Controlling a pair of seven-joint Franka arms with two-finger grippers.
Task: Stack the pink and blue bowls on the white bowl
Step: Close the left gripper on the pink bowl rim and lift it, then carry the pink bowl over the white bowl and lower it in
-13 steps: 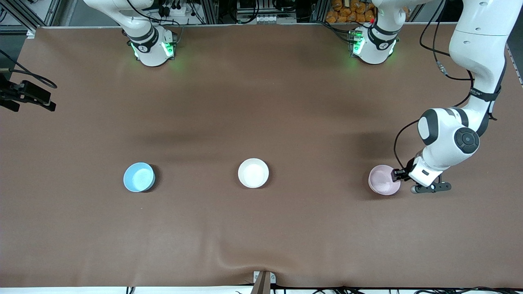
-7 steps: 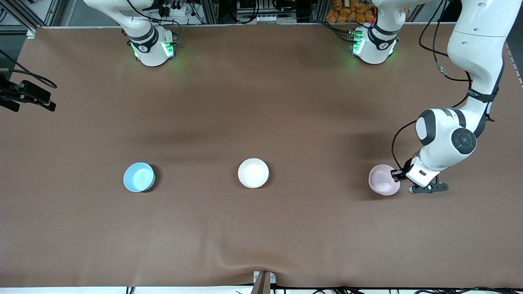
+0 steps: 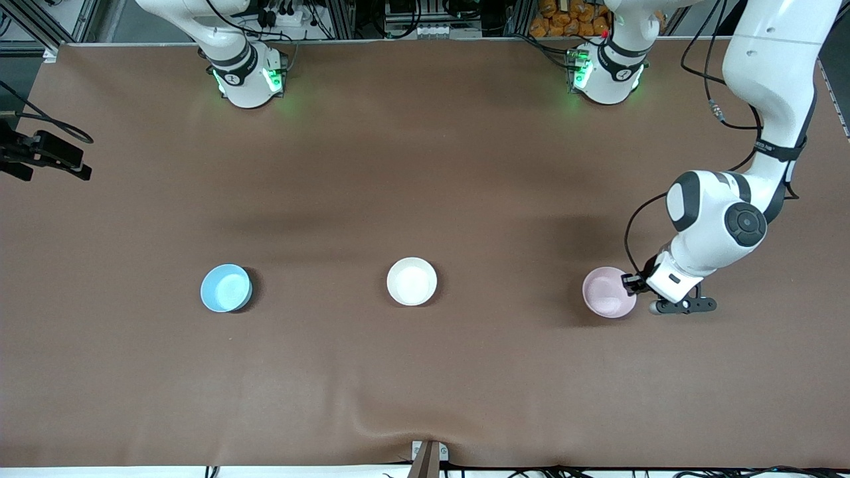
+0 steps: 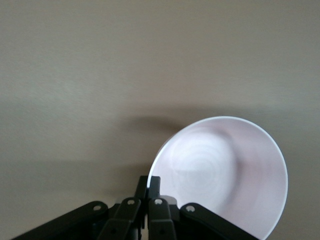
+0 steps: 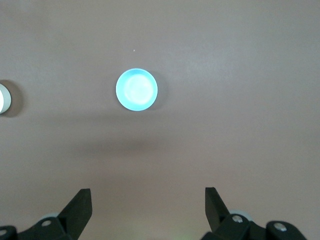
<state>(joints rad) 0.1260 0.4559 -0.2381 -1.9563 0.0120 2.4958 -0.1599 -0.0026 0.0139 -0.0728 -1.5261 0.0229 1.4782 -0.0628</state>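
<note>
The pale pink bowl (image 3: 605, 293) is toward the left arm's end of the table. My left gripper (image 3: 629, 284) is shut on its rim, one finger inside and one outside. In the left wrist view the pink bowl (image 4: 225, 175) hangs from the gripper (image 4: 148, 181) and casts a shadow on the cloth. The white bowl (image 3: 412, 281) sits mid-table. The sky blue bowl (image 3: 226, 287) sits toward the right arm's end. My right gripper (image 5: 148, 192) is open and empty, high over the table. Its wrist view shows the blue bowl (image 5: 136, 89) far below.
A brown cloth (image 3: 425, 372) covers the table, with a wrinkle at its edge nearest the front camera. My black right gripper (image 3: 46, 156) juts over the table's edge at the right arm's end. The white bowl's edge (image 5: 4, 98) shows in the right wrist view.
My left gripper has carried the pink bowl a short way toward the white bowl. The blue and white bowls have not moved.
</note>
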